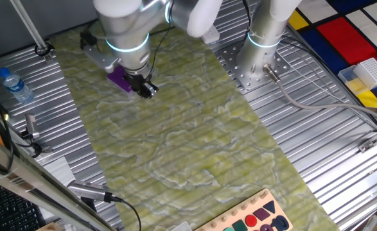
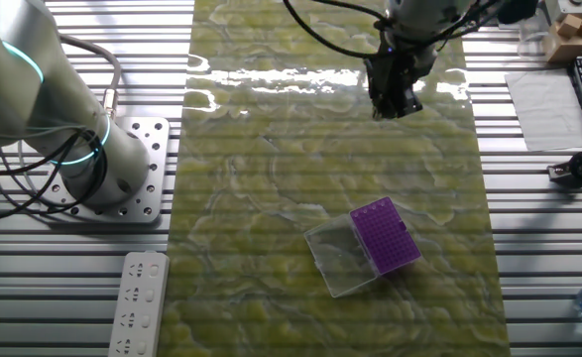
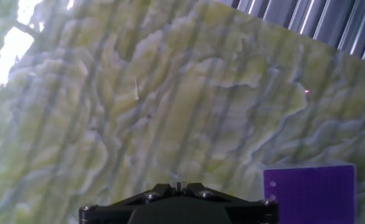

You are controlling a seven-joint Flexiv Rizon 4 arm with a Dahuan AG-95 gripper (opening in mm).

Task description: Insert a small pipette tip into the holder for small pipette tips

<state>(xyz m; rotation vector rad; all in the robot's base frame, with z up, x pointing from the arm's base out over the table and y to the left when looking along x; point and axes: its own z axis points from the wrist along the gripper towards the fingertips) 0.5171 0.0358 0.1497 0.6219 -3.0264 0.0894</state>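
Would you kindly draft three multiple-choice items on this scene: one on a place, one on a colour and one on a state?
1. Where does the holder for small pipette tips lie?
A) on the green marbled mat
B) on bare metal slats
C) on a blue tray

2. What colour is the holder's dotted top?
A) white
B) purple
C) red

3. How does the holder's clear cover stand?
A) shut over the holes
B) open, lying flat beside the holder
C) propped upright

Answers:
1 A: in the other fixed view, the mat shows around the holder on every side.
2 B: the top looks purple in both that view and the hand view.
3 B: the grid of holes is bare, and the cover lies flat on the mat at the holder's edge.
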